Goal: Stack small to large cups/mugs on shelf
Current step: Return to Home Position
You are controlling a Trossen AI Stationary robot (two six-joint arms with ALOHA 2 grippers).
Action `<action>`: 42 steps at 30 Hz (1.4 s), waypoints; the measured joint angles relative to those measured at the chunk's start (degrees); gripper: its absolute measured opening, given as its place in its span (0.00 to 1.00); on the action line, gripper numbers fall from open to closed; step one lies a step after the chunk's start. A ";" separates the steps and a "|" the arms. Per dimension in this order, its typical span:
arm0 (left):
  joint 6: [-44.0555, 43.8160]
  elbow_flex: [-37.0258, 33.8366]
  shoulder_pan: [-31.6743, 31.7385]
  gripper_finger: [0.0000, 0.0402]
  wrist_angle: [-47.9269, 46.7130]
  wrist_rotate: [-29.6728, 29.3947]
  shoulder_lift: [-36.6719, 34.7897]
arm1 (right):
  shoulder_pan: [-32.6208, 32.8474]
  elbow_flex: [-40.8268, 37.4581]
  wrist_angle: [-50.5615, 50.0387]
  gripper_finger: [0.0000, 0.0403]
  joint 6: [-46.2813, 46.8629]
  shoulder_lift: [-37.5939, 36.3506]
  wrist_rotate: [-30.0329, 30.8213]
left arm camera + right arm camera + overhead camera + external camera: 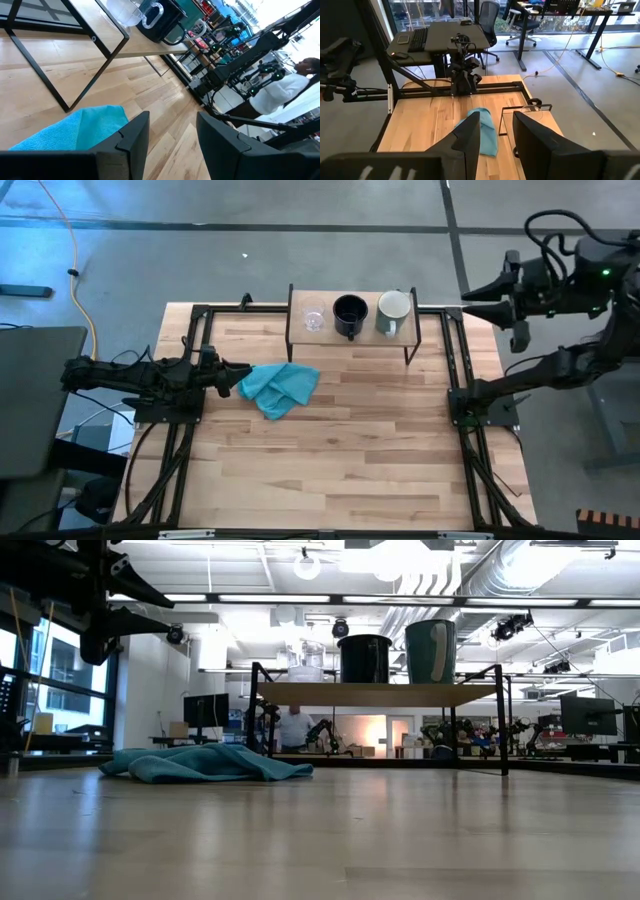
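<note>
Light-wood shelf (330, 298) — clear glass cup (314, 319), black mug (349, 315), grey-white mug (393, 313).

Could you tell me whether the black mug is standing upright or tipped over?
Upright: the black mug stands on its base on the shelf, mouth facing up.

we are in a robotics lab: big white exposed ceiling ducts (505, 580), more dark robot arms on distant benches (445, 735), black wheeled office chairs (489, 15), a bare grey concrete floor (250, 255).
</note>
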 joint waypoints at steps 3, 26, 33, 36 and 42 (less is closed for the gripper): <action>0.00 0.00 -0.01 0.38 0.00 -0.01 0.00 | 0.00 0.00 -0.02 0.27 0.00 -0.65 0.00; 0.02 0.00 0.00 0.38 0.00 -0.02 0.00 | 0.00 -4.88 5.03 0.27 -2.62 -3.30 -0.57; 0.02 0.02 0.01 0.38 0.02 0.83 0.00 | 0.00 -29.16 23.17 0.27 -1.77 -16.27 -0.85; 0.00 0.00 -0.01 0.38 0.02 1.50 0.00 | 0.00 -38.41 30.36 0.27 -1.60 -22.54 -0.85; -0.17 0.00 0.00 0.38 0.41 1.49 0.00 | 0.00 -52.92 39.53 0.27 1.94 -33.99 -0.84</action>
